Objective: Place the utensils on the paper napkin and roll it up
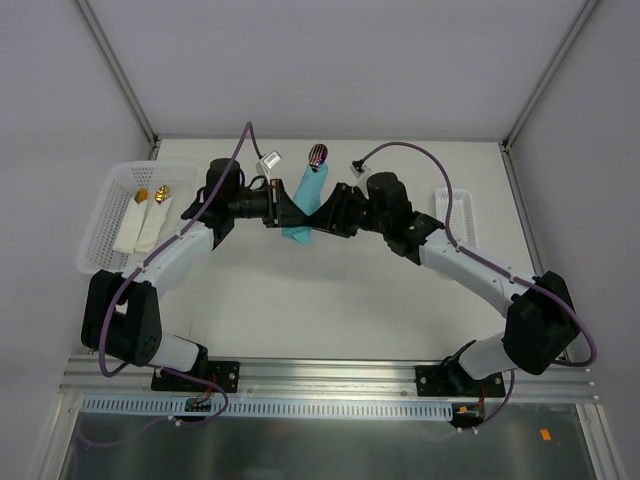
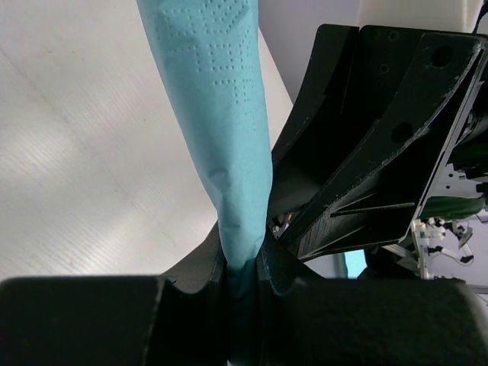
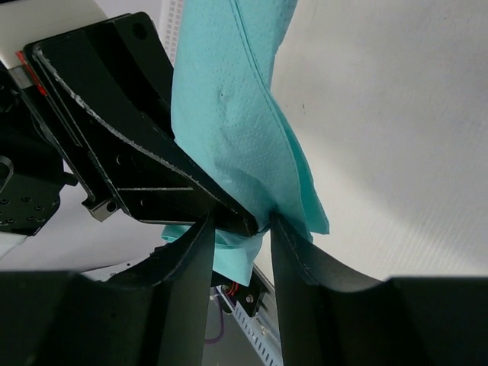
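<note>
The teal paper napkin (image 1: 306,195) is rolled into a narrow tube and is held up above the far part of the bench (image 1: 330,320), about midway between its left and right edges. A utensil (image 1: 318,155) with a purplish-pink head sticks out of the roll's far end.

The left arm (image 1: 170,255) and the right arm (image 1: 470,265) meet at the roll's near end from opposite sides. In the left wrist view the left jaws are closed on the napkin (image 2: 221,114), which pinches in tightly between them. In the right wrist view the right jaws are still part open around the napkin (image 3: 236,130) at its near end, right against the tip of the left jaws.

A white basket (image 1: 100,225) at the left edge holds two white napkin rolls (image 1: 140,225) with gold-tipped utensils (image 1: 152,193). A small white tray (image 1: 455,215) lies near the right edge.
</note>
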Available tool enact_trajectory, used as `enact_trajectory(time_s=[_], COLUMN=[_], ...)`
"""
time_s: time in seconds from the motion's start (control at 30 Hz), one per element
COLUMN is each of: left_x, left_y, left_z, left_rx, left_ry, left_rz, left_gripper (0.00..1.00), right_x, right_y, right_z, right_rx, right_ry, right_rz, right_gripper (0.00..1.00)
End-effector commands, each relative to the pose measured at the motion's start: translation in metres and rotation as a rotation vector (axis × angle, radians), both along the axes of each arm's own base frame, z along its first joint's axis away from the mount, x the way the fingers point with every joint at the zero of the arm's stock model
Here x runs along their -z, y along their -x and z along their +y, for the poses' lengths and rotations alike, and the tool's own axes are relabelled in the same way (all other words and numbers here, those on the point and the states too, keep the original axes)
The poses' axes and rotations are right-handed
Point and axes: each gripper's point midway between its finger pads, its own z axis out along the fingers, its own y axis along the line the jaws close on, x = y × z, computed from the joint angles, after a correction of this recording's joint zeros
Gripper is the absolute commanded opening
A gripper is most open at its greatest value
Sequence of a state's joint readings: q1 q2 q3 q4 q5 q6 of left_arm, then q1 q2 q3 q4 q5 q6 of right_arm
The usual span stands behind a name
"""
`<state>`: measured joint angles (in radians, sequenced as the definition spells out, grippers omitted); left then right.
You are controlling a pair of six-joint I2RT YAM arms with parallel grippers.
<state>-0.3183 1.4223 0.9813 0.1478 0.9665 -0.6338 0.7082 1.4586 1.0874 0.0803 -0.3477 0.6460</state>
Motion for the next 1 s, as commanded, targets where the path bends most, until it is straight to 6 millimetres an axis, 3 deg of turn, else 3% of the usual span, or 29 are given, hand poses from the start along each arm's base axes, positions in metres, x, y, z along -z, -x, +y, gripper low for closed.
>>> enact_trajectory(time_s=[0.0,0.27,0.77,0.97], left_x=[-0.042,-0.05,-0.06,-0.062], left_y=[-0.001,0.001,0.004,0.009], left_z=[-0.005,-0.005,-0.001,0.0], left_rx=[0.05,0.074,0.089,0.104], left_ry=[0.121,0.18,0.249,0.249], left_rz=[-0.117,-0.097,-0.08,-0.107], left_gripper=[0.0,0.0,0.0,0.0], right_x=[0.009,0.01,0.046,0.048], right_y=[0.014,0.022,0.03,0.027], right_z=[-0.004,0.004,-0.036,-0.04], right_rx=[-0.045,-0.119,-0.121,-0.111], right_ry=[0.079,0.058,0.309,0.319], right_rz=[-0.01,-0.026,-0.084,-0.078], right_gripper=[0.38,0.36,0.36,0.36])
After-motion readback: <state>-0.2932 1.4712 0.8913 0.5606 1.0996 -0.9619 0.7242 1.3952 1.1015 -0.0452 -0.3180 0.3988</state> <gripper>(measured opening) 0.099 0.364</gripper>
